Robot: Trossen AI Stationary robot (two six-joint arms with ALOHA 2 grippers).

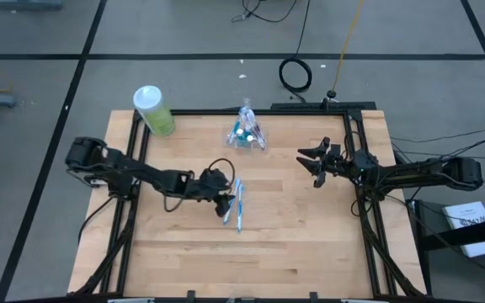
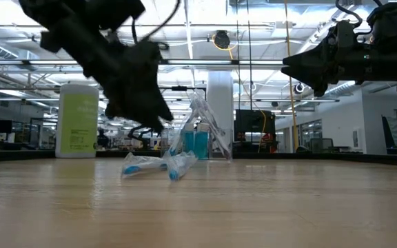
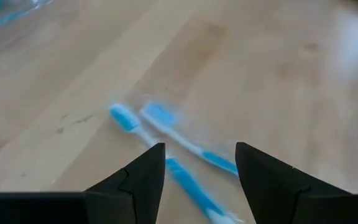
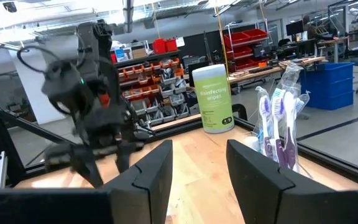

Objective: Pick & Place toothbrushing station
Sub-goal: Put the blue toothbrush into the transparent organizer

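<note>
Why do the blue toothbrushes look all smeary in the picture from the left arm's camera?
In the left wrist view the two toothbrushes on the table look blurred and streaky, while the left pincer shows sharp dark edges. In the low view they are small but crisper, and the dark left arm is soft. The high view shows them clearly beside that pincer.

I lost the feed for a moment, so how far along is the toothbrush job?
Done: several toothbrushes already stand in the clear cup at the table's far edge. In hand: nothing is gripped; the left gripper, jaws open, hovers beside two blue toothbrushes lying mid-table. Left: pick up both and put them in the cup. The right gripper waits, open, off to the side.
</note>
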